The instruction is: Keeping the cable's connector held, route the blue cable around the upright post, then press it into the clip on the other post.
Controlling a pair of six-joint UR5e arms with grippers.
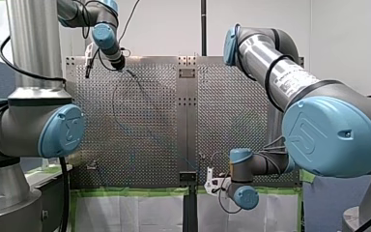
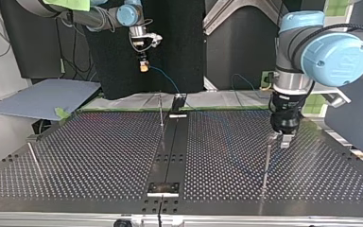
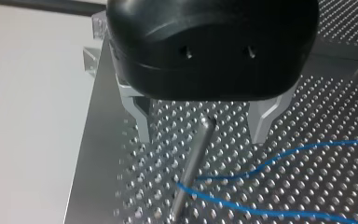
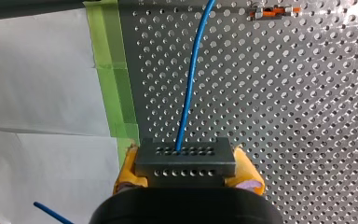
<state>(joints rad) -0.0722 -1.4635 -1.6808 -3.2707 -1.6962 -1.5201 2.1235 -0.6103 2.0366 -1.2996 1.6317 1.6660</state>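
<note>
Right wrist view shows right gripper (image 4: pixel 185 164) clamped on connector (image 4: pixel 185 157), blue cable (image 4: pixel 192 74) leading ahead. Left wrist: left gripper (image 3: pixel 201 133) spread astride upright post (image 3: pixel 193 163), cable crossing near its base; top view, table's (image 2: pixel 75 156) 3 o'clock.

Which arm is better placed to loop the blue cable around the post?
Probably left: my left gripper, open, hangs over the post, blue cable beside it; my right gripper is clamped on the connector.

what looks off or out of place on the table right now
Nothing stands out. The connector sits square in my right gripper, the blue cable leaves it unkinked, and it lies slack past the foot of the post ahead of my open left gripper.
</note>
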